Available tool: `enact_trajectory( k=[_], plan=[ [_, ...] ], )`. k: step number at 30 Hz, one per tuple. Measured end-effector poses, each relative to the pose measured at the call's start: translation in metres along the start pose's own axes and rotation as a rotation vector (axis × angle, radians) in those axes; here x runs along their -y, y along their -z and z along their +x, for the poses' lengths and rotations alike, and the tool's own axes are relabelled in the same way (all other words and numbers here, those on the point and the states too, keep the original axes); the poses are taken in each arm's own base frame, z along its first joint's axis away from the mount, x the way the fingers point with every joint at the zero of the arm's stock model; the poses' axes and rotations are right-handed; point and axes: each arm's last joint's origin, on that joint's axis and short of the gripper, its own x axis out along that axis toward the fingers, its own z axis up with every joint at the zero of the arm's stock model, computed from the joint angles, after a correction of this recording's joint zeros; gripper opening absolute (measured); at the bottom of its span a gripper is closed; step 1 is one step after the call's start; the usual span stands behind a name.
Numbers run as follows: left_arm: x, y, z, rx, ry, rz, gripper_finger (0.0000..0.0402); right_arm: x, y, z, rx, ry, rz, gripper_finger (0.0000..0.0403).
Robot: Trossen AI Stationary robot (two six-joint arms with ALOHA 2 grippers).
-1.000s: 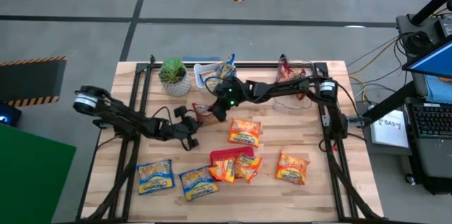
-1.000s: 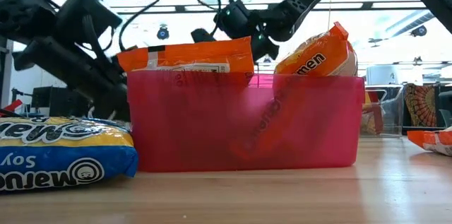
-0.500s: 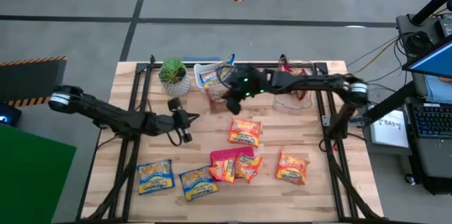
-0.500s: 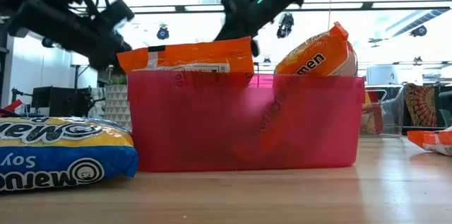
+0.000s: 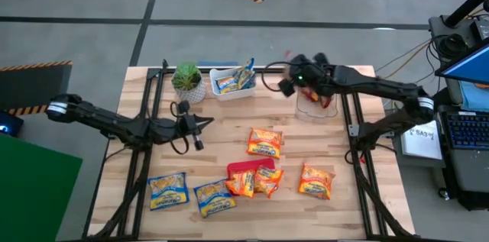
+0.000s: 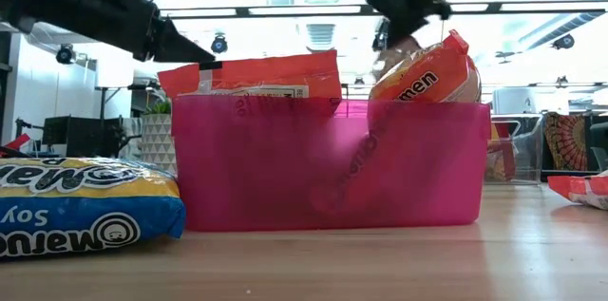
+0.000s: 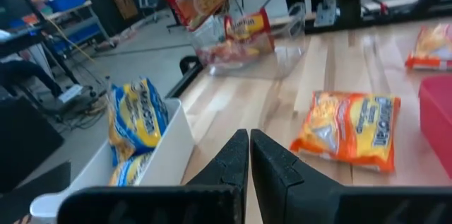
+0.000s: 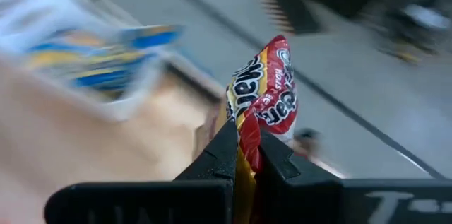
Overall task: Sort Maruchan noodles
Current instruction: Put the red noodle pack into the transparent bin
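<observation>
A potted plant (image 5: 186,80) stands at the worktop's (image 5: 145,167) far left, with a bin (image 5: 229,82) of packets just to its right. Farther right stands another bin (image 5: 315,103). Nearer the front, a third bin (image 5: 246,172) holds packets, with loose packets (image 5: 168,190) on either side.

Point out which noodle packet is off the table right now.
The dark red packet pinched in the right gripper, held in the air near the clear bin at the table's far side. Every other packet lies on the table or sits in a bin.
</observation>
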Motion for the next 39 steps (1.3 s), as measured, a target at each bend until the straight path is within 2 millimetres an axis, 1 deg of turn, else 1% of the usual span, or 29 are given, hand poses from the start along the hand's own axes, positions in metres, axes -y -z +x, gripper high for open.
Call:
enact_trajectory(
  k=[5, 12, 17, 21, 25, 29, 31, 35, 39],
  plan=[
    [-0.001, -0.004, -0.001, 0.028, -0.004, -0.002, 0.0, 0.023, 0.023, 0.008, 0.003, 0.238, 0.113, 0.0012],
    [-0.001, -0.002, 0.0, 0.02, -0.012, -0.001, 0.0, 0.042, 0.07, 0.043, -0.053, 0.466, 0.244, 0.0012],
    [-0.001, -0.002, 0.0, 0.019, -0.012, -0.001, 0.0, 0.043, 0.102, 0.065, -0.071, 0.52, 0.31, 0.0012],
    [-0.001, -0.002, 0.0, 0.019, -0.012, -0.001, 0.0, 0.038, 0.12, 0.078, -0.039, 0.515, 0.338, 0.0013],
    [-0.001, -0.002, 0.0, 0.017, -0.012, -0.003, 0.0, 0.034, 0.131, 0.089, -0.022, 0.511, 0.342, 0.0013],
    [-0.001, -0.002, 0.0, 0.016, -0.012, -0.009, 0.0, 0.03, 0.137, 0.096, -0.036, 0.51, 0.337, 0.0018],
    [-0.001, -0.002, 0.0, 0.016, -0.012, -0.01, 0.0, 0.029, 0.139, 0.099, -0.05, 0.503, 0.342, 0.0033],
    [-0.001, -0.002, 0.0, 0.016, -0.012, -0.015, 0.0, 0.027, 0.141, 0.102, -0.072, 0.487, 0.351, 0.008],
    [-0.001, -0.002, 0.0, 0.016, -0.012, -0.021, 0.0, 0.027, 0.14, 0.1, -0.077, 0.47, 0.359, 0.0124]
  ],
)
